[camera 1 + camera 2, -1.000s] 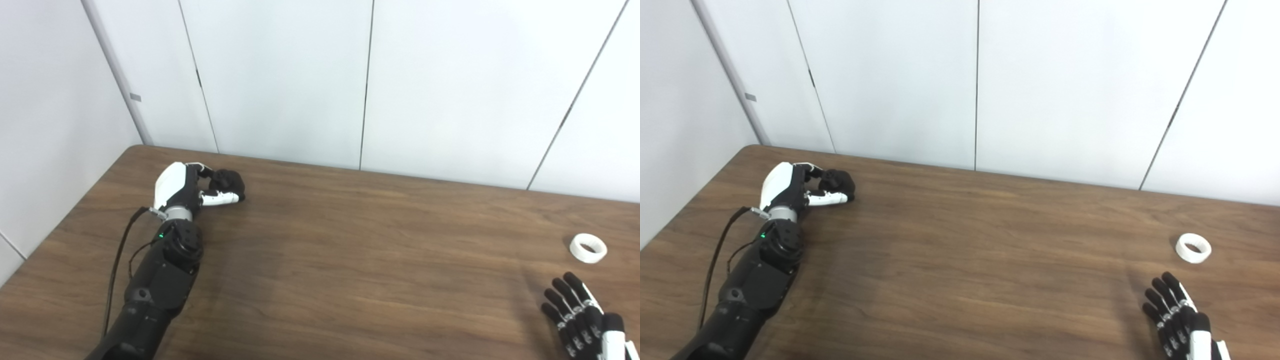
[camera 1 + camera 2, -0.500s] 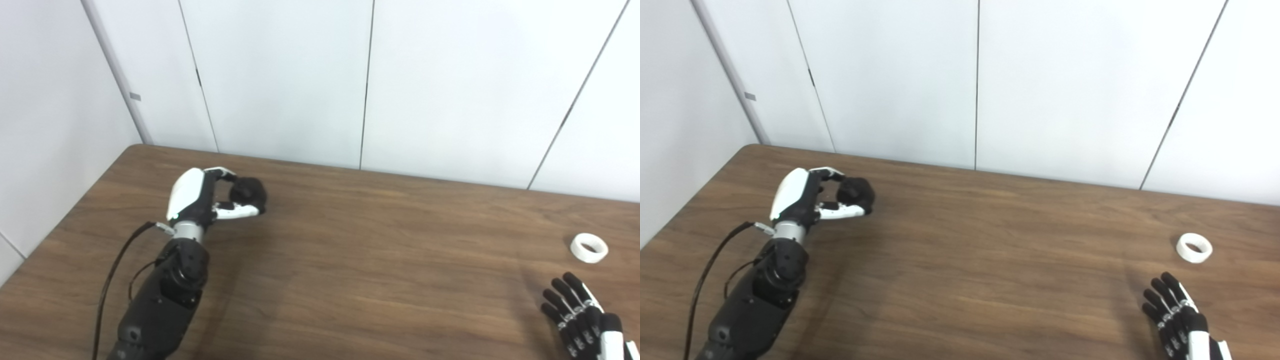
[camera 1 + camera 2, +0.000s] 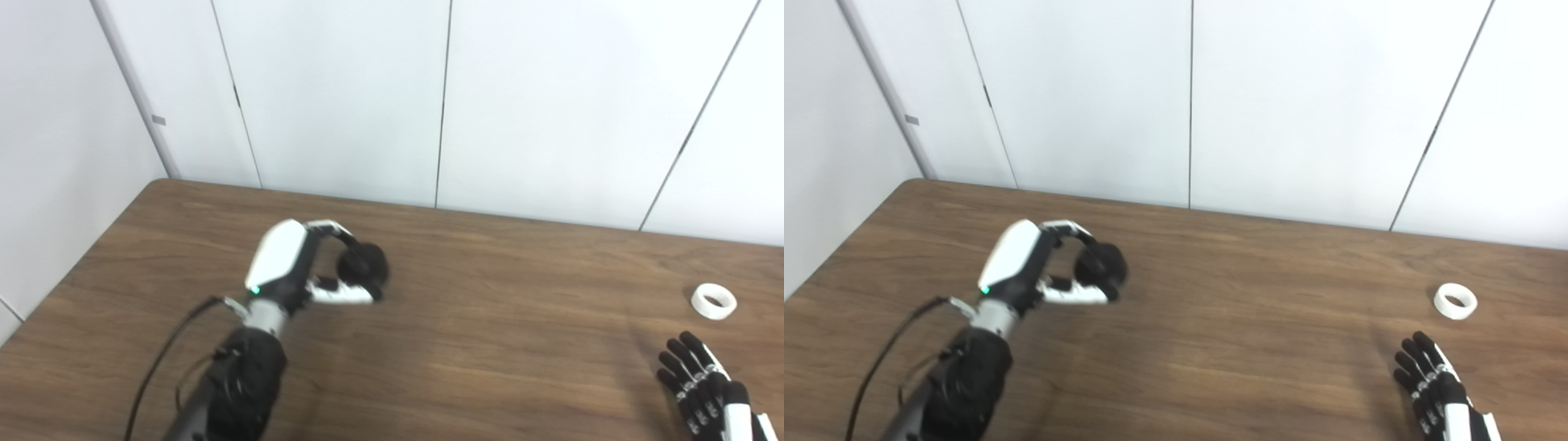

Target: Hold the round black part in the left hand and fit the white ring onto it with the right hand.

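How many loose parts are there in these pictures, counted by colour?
Black: 1, the round black part, held in the left hand.
White: 1, the white ring, lying on the table beyond the open right hand.
Total: 2.

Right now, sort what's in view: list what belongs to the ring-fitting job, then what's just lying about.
Job:
round black part, held in left hand
white ring, lying on table
right hand, open, near the ring

Lying about:
nothing loose; only the wooden table and wall panels
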You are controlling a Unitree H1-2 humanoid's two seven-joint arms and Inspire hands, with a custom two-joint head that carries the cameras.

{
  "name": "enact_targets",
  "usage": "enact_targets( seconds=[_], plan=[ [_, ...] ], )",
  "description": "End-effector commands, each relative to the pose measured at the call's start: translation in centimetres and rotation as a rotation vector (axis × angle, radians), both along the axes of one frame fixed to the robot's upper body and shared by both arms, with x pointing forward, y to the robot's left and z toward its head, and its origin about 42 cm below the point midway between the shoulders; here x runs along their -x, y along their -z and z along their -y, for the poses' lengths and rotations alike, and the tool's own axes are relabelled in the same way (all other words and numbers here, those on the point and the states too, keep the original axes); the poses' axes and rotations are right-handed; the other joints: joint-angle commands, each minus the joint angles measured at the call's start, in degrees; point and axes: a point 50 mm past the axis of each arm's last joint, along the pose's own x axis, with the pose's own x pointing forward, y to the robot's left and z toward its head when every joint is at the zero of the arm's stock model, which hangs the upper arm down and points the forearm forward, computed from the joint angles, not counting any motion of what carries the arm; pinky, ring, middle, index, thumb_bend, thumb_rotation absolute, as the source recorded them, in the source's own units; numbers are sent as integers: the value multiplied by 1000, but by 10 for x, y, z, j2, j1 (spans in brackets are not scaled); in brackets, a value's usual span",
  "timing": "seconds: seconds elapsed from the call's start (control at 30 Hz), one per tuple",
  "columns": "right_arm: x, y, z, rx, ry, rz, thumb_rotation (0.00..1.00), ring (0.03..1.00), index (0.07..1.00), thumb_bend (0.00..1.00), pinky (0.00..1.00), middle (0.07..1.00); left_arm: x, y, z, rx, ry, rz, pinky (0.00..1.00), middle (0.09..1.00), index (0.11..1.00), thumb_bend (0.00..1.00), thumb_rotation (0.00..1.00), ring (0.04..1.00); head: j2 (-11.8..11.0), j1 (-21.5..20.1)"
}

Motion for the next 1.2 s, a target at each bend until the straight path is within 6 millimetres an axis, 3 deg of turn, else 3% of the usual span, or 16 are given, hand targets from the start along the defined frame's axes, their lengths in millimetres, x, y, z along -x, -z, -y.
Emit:
enact_targets(
  seconds=[0.0,0.33,0.6,0.87,1.17],
  plan=[
    [21,22,-7,-18,14,-93,930,890,877,628,872,890,6,-10,11,-33,50,62,808,728,484,522,51,817,3,-6],
    [20,7,-25,3,10,-90,975,901,901,606,917,901,48,25,57,-77,225,-4,959,718,484,522,52,815,29,-49],
    [17,-4,-37,-8,6,-84,994,901,911,591,958,906,65,55,77,-147,296,-55,934,739,485,523,55,825,45,-70],
    [16,-13,-45,-48,1,-62,1000,919,924,517,966,925,76,87,88,-167,342,-86,917,726,485,523,54,802,56,-79],
    [17,-21,-44,-36,-2,-61,1000,929,922,540,987,929,84,106,87,-161,334,-118,929,729,485,523,53,814,70,-94]
  ],
)
